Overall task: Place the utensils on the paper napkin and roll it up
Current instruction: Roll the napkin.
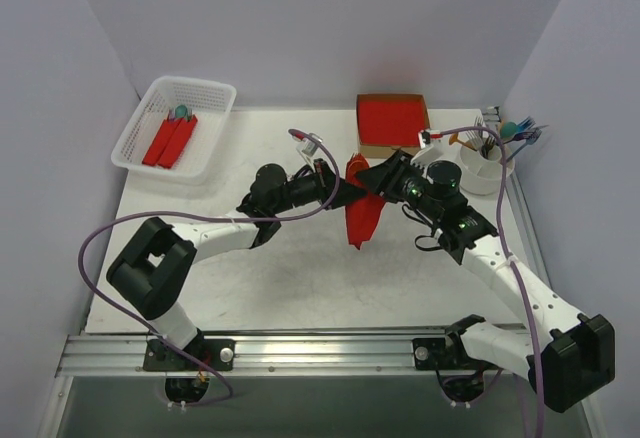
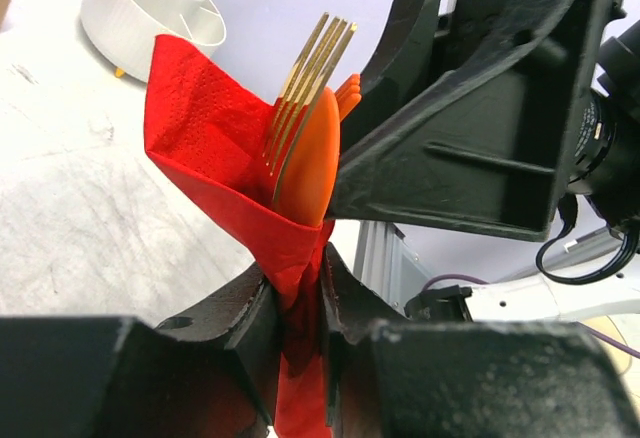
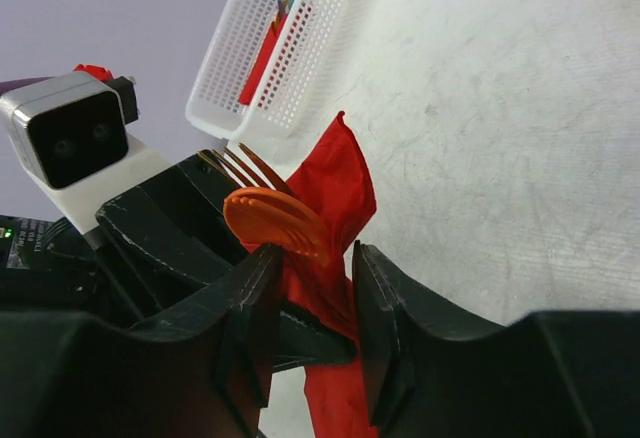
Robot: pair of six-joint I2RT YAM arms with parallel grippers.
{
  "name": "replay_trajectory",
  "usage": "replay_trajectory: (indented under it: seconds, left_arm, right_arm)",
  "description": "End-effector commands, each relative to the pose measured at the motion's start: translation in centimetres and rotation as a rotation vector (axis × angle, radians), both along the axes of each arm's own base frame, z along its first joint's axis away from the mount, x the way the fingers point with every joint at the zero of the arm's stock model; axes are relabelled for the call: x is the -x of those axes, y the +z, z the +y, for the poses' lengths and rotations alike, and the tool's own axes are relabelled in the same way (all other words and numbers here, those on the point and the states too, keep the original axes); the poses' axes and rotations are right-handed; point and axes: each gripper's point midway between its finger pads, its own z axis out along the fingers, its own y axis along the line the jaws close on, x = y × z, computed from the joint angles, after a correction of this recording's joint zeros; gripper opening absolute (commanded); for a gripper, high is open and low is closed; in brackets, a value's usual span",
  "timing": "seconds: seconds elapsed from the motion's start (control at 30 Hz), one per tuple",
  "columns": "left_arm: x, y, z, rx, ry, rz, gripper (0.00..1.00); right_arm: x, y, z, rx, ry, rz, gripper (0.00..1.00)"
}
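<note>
The left gripper point(image 2: 300, 293) is clamped narrow on the lower part of the paper napkin point(image 2: 210, 148). The napkin is wrapped as a loose cone around a gold-coloured fork point(image 2: 310, 68) and an orange utensil point(image 2: 312, 173) whose heads stick out at the top. The right gripper point(image 3: 316, 293) is opening at the same bundle from the other side, its jaws loosely around the red paper. Between them the bundle seems to hang above the desk point(image 1: 280, 278).

The utensils are already inside, so I judge the rolling is in hand. One flap stands open, so the next move calls for tightening the wrap without letting the utensils slip out.

The two grippers crowd each other, leaving little room to turn. Further out are a white basket point(image 1: 175, 126) holding red rolls point(image 1: 170, 143), a red stack point(image 1: 392, 121) and a white holder point(image 1: 482, 166).
</note>
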Motion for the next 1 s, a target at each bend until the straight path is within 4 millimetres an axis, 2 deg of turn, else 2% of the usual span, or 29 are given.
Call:
replay_trajectory:
  seconds: [0.0, 0.13, 0.33, 0.37, 0.47, 0.67, 0.97]
  left_arm:
    - [0.5, 3.7, 0.0, 0.087, -0.048, -0.088, 0.02]
    - [0.4, 3.6, 0.2, 0.085, -0.048, -0.082, 0.02]
    - [0.7, 4.0, 0.6, 0.104, -0.072, -0.058, 0.02]
    - [0.7, 4.0, 0.6, 0.109, -0.08, -0.043, 0.02]
    - [1.3, 4.6, 0.8, 0.12, -0.111, -0.033, 0.03]
    - [2.8, 5.1, 1.3, 0.139, -0.185, 0.0, 0.02]
    - [4.3, 7.0, 1.9, 0.184, -0.257, 0.002, 0.02]
  right_arm:
    - [0.3, 2.5, -0.4, 0.003, -0.008, -0.091, 0.38]
    - [0.3, 2.7, -0.6, 0.016, -0.01, -0.099, 0.43]
    - [0.4, 2.6, -1.2, 0.05, 0.007, -0.13, 0.62]
    - [0.5, 2.7, -1.3, 0.056, 0.034, -0.148, 0.68]
    - [0.2, 2.8, -1.7, 0.061, 0.067, -0.171, 0.73]
    - [1.8, 3.5, 0.6, -0.012, 0.287, -0.224, 0.74]
    - [3.0, 4.1, 2.2, -0.049, 0.38, -0.257, 0.72]
